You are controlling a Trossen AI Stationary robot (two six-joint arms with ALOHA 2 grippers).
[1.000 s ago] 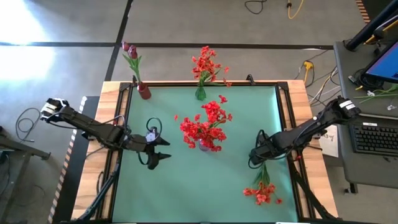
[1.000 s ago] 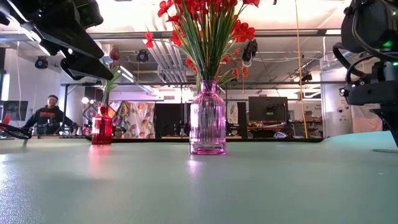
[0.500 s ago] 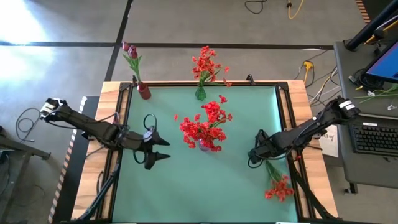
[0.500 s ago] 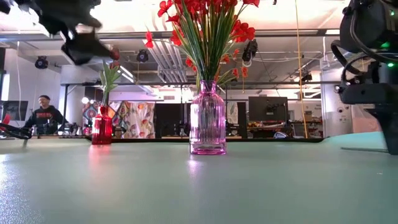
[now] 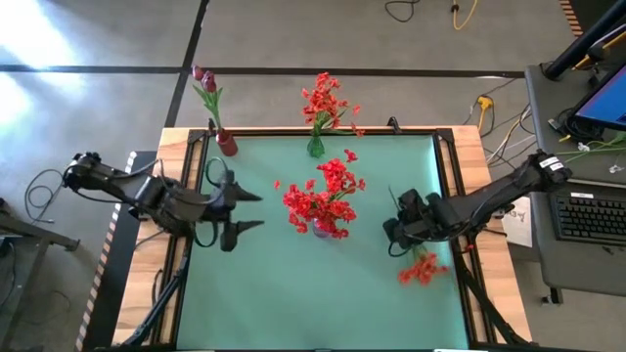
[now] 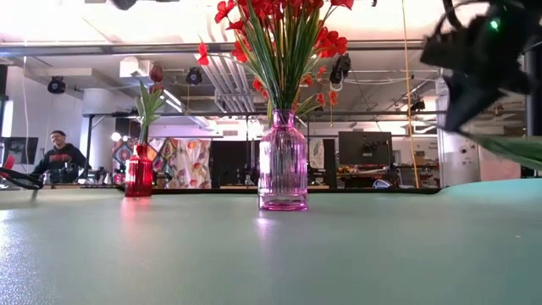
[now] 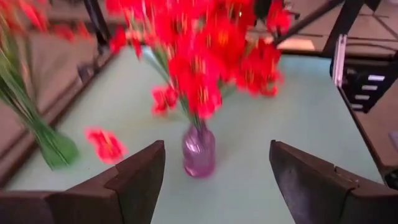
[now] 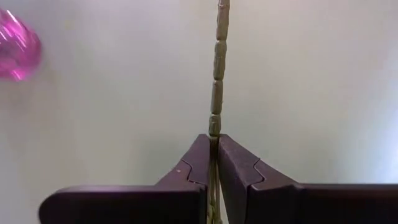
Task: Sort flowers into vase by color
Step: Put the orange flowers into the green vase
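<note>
Over the table's left side the left gripper [image 5: 238,210] hovers with its fingers [image 7: 134,180] spread wide, holding nothing, facing the pink vase [image 5: 323,228] of red flowers at the centre. On the right, the right gripper [image 5: 393,231] is clamped tight on the thin green stem of a red flower spray [image 5: 422,269]. The stem runs diagonally, its blooms pointing toward the near right edge.
</note>
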